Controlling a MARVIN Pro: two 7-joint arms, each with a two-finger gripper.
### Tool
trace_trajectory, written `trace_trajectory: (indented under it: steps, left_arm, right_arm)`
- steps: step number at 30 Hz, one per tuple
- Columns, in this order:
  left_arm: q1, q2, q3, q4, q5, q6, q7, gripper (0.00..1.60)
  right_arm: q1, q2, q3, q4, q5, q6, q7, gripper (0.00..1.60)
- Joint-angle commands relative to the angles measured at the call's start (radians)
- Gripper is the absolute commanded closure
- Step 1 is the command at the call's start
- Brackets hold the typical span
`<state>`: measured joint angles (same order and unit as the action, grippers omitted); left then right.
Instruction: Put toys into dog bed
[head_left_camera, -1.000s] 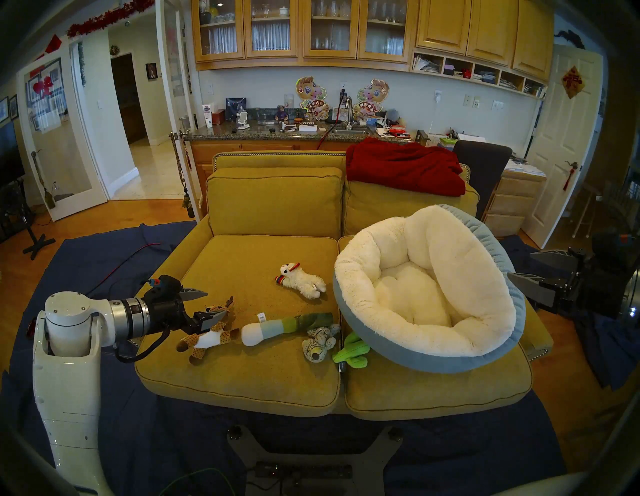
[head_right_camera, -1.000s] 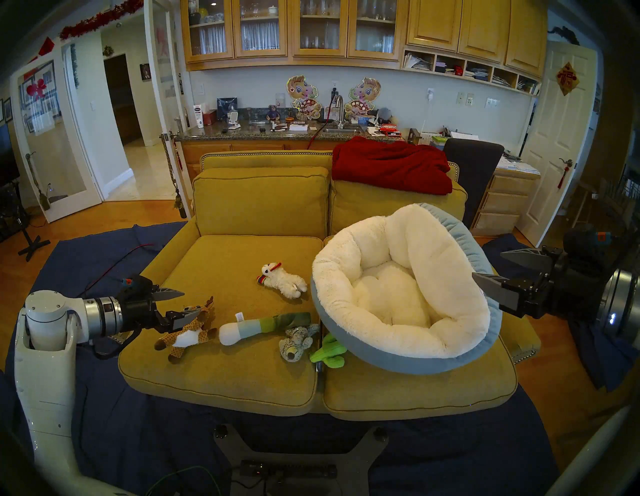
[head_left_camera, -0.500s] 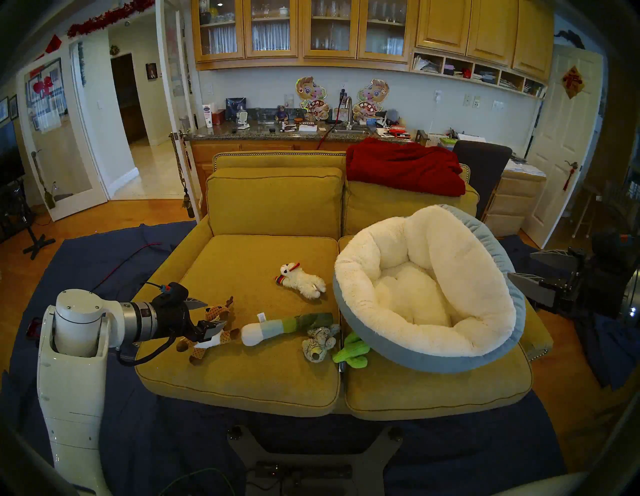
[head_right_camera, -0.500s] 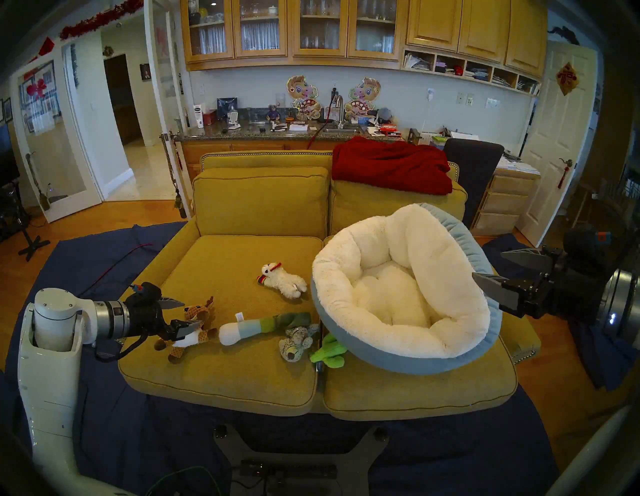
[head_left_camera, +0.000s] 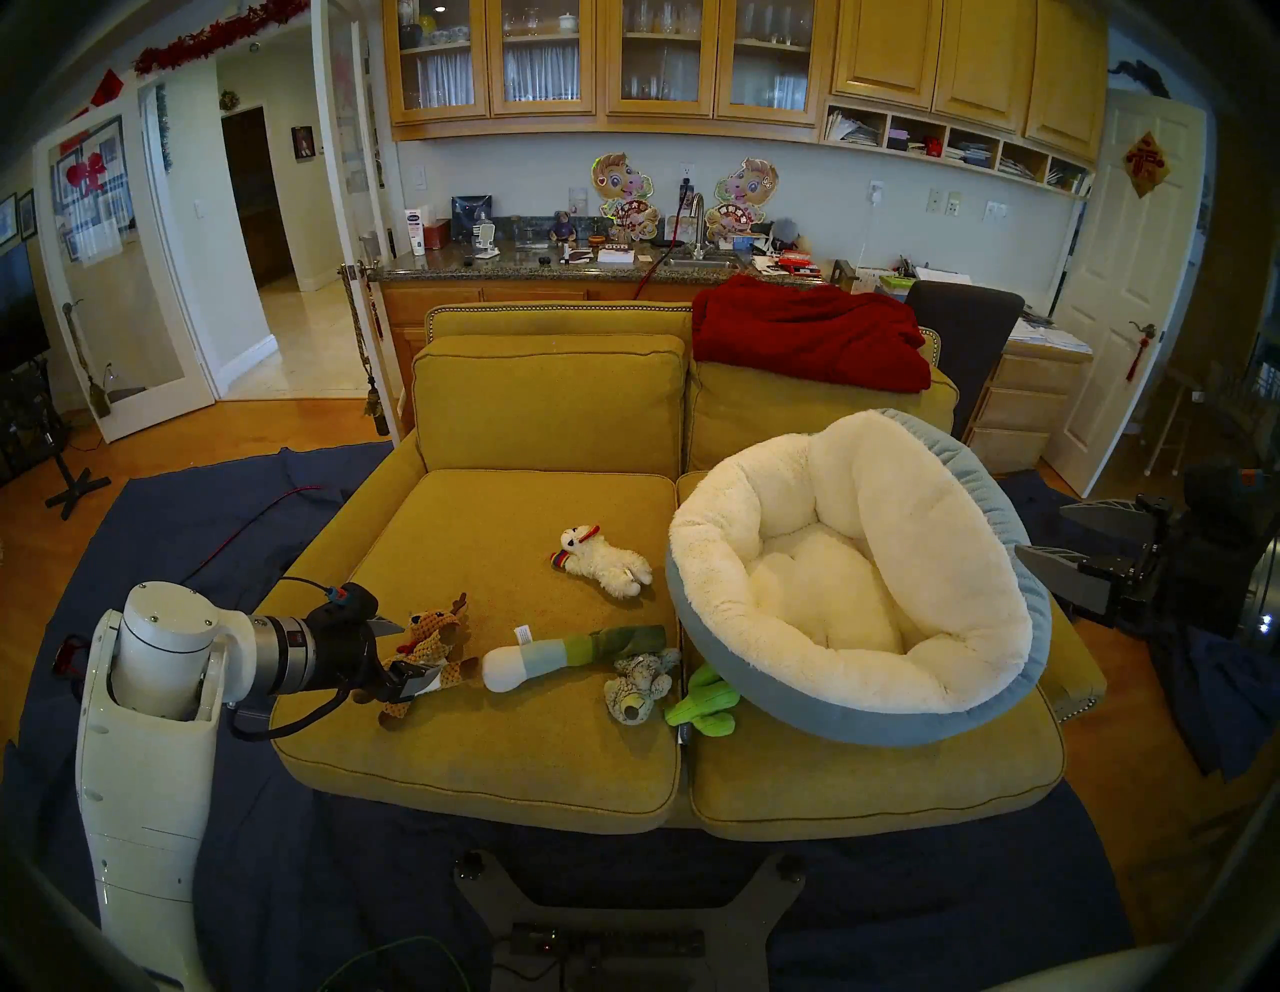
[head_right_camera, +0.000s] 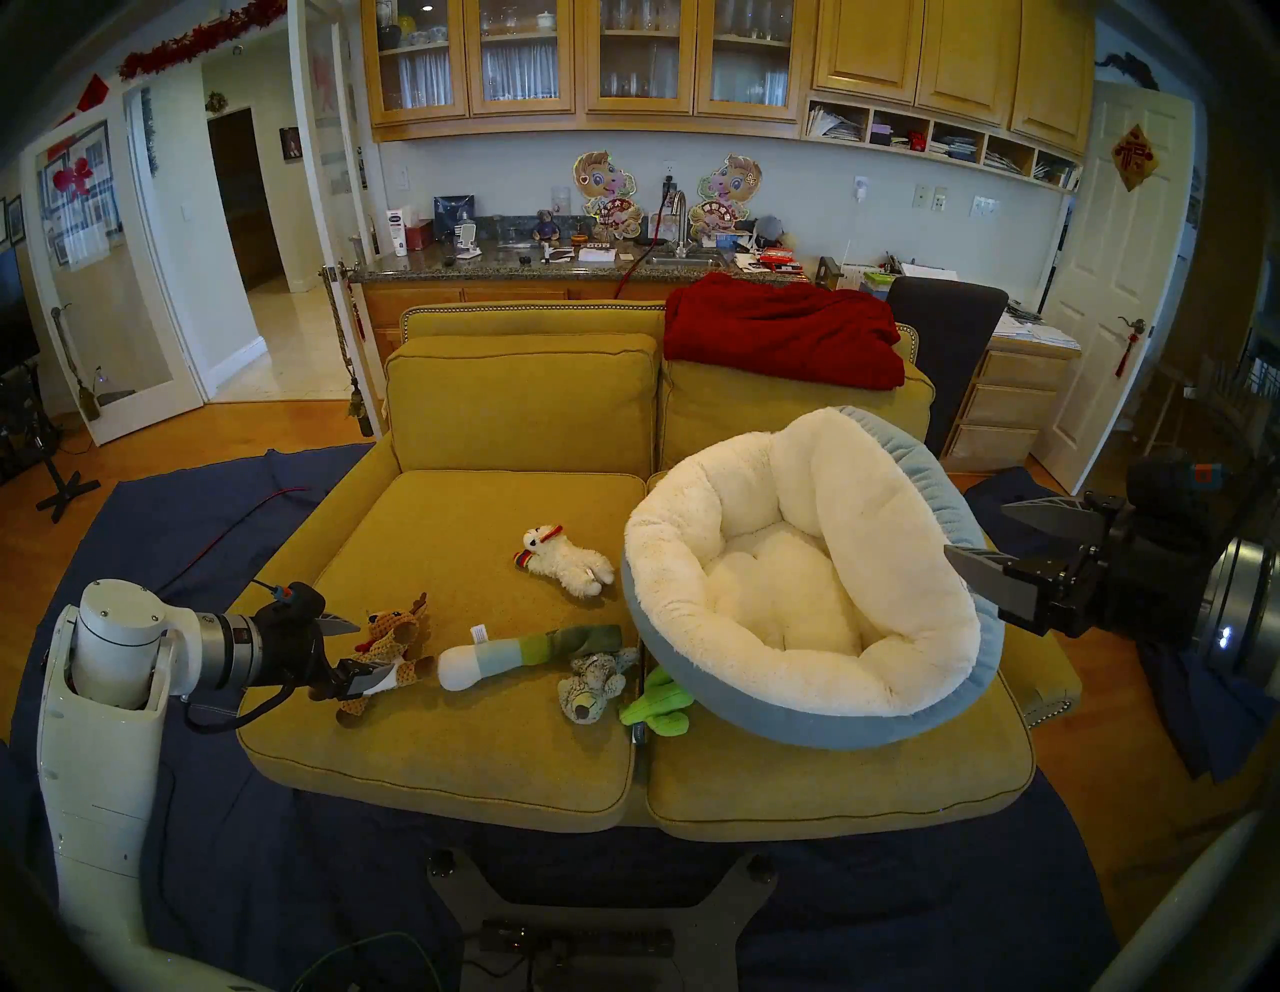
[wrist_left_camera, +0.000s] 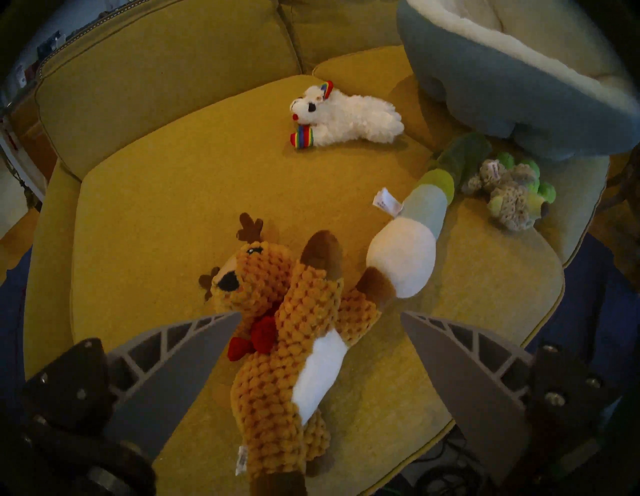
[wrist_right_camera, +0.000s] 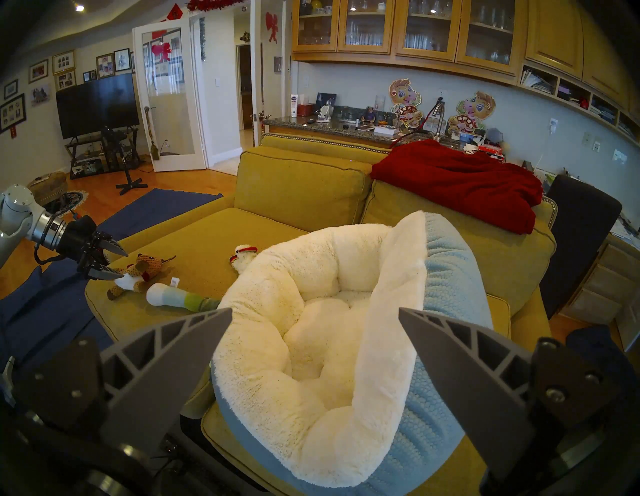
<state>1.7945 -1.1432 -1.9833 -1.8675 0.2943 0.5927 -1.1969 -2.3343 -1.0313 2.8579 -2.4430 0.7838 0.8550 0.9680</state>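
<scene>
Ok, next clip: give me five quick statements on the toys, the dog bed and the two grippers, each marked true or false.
1. The dog bed already holds a toy. False: its fleece inside is bare; all five toys lie on the sofa.
2. The left gripper is open, its fingers on either side of the brown knitted animal. True.
3. The white lamb lies further back on the seat than the leek. True.
4. The right gripper is shut on the bed's rim. False: it is open and holds nothing.
5. The green cactus lies partly under the bed's edge. True.
</scene>
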Motion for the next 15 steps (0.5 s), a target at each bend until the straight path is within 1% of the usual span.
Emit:
trace_trajectory:
  steps: [1,9,15]
  left_arm:
    - [0.006,0.019,-0.012,-0.014,0.0,-0.014,-0.013,0.0]
    - [0.023,0.039,-0.015,-0.013,0.01,-0.016,-0.042,0.0]
    - [0.013,0.034,-0.002,0.018,0.026,-0.026,-0.021,0.0]
  right_arm:
    - [0.001,0.002,0.009,0.0,0.0,0.0,0.002,0.0]
    - [0.001,0.002,0.009,0.0,0.0,0.0,0.002,0.0]
    - [0.001,0.002,0.009,0.0,0.0,0.0,0.002,0.0]
